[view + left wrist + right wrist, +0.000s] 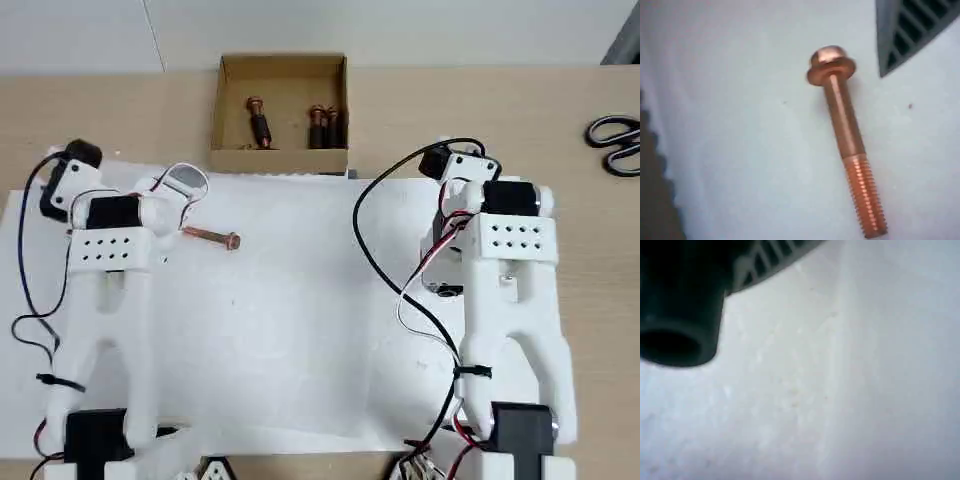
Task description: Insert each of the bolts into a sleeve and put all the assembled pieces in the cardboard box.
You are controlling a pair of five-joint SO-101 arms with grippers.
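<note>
Lying on sheet (300, 330), bolt (210, 238) beside left tool (184, 194), right tool (444, 284) by sheet edge, cardboard box (280, 159) past far edge, grips unreadable

One copper bolt (212, 237) lies on the white sheet (300, 330).

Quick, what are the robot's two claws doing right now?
Left gripper: cannot be told; the bolt lies loose on the white sheet.
Right gripper: closed, holding the black sleeve.
</note>
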